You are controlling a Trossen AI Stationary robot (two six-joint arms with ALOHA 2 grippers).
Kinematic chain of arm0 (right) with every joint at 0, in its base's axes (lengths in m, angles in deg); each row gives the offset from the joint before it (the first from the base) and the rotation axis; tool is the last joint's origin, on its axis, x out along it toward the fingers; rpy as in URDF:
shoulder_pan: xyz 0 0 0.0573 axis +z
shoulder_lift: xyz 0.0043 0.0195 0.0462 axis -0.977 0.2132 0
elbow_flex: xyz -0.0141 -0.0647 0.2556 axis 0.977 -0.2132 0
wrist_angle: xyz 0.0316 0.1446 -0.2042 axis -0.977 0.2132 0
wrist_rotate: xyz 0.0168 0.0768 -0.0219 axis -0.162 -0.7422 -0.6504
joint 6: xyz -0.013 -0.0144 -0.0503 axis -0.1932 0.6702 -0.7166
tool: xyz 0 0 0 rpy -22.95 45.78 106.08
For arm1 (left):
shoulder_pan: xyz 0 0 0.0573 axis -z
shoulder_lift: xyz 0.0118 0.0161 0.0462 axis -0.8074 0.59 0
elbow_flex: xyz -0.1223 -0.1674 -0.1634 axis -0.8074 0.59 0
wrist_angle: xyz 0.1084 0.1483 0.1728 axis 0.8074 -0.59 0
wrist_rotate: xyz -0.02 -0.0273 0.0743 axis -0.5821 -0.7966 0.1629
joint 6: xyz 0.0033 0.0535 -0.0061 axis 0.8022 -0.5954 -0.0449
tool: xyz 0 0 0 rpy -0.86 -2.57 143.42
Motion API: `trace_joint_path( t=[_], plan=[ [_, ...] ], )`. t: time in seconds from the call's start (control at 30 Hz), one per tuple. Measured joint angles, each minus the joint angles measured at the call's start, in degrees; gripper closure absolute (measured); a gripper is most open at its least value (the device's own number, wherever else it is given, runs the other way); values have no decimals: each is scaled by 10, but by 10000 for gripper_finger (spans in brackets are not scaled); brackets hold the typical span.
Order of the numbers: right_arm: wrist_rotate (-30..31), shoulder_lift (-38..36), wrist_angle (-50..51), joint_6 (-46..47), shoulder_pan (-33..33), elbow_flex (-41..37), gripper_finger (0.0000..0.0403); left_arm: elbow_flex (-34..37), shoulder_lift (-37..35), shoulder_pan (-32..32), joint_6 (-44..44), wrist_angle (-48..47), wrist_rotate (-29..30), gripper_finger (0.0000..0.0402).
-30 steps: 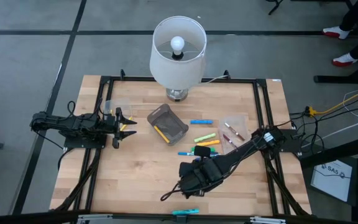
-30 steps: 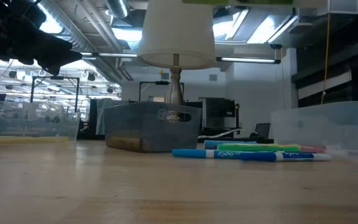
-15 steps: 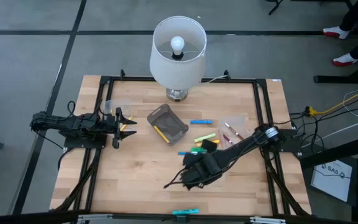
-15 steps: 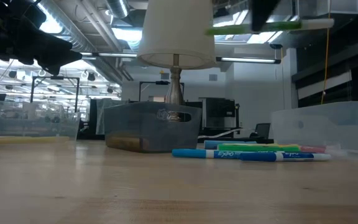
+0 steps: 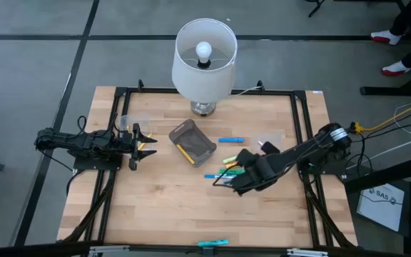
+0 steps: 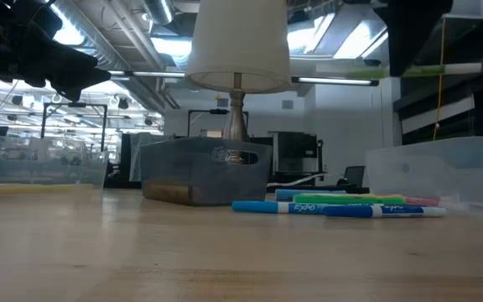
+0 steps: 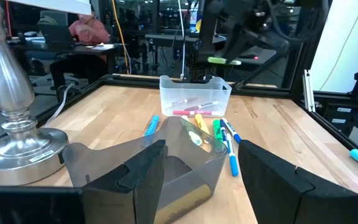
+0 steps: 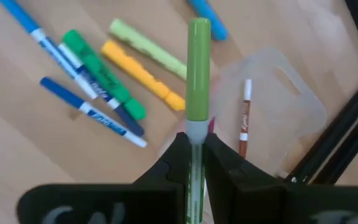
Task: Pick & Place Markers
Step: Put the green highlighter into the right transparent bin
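My right gripper (image 5: 242, 178) hangs over the table's right half, shut on a light-green marker (image 8: 198, 68) that shows high above the table in the low view (image 6: 409, 71). Several loose markers (image 5: 234, 158) in blue, green and yellow lie flat on the wood below it (image 8: 104, 68). Just to their right stands a clear bin (image 5: 270, 143) with a few markers in it (image 8: 245, 118). A grey bin (image 5: 191, 140) stands at mid-table. My left gripper (image 5: 147, 143) waits open at the table's left side, pointing level at the grey bin (image 7: 104, 162). My right gripper pinches the green marker between its two fingers (image 8: 178, 158), on the pale barrel just behind the green cap (image 8: 195, 134). The fingers slant down from above. The capped end sticks out past them. The marker is lifted clear of the table and lies about level.
A lamp (image 5: 204, 53) stands at the middle of the far edge. A second clear bin (image 5: 130, 121) sits beside my left gripper. One cyan marker (image 5: 212, 243) lies at the near edge. Bare wood lies at the near left.
My right gripper has carried the green marker from near the table's near edge toward the far right, over the loose markers and close to the clear bin. Its wrist has rolled on the way. The marker has stayed lifted and about level.
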Motion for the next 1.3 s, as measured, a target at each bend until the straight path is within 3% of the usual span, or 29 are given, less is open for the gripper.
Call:
trace_joint_path(
  t=[0.4, 0.8, 1.3],
  plan=[
    [5, -56, -7, 61, -23, -77, 371, 0, 0, 0, 0, 0, 0, 205],
    [-27, -103, -11, 86, -65, -163, 371, 0, 0, 0, 0, 0, 0, 205],
    [-59, -121, -108, 84, -114, -272, 371, 0, 0, 0, 0, 0, 0, 205]
  ],
)
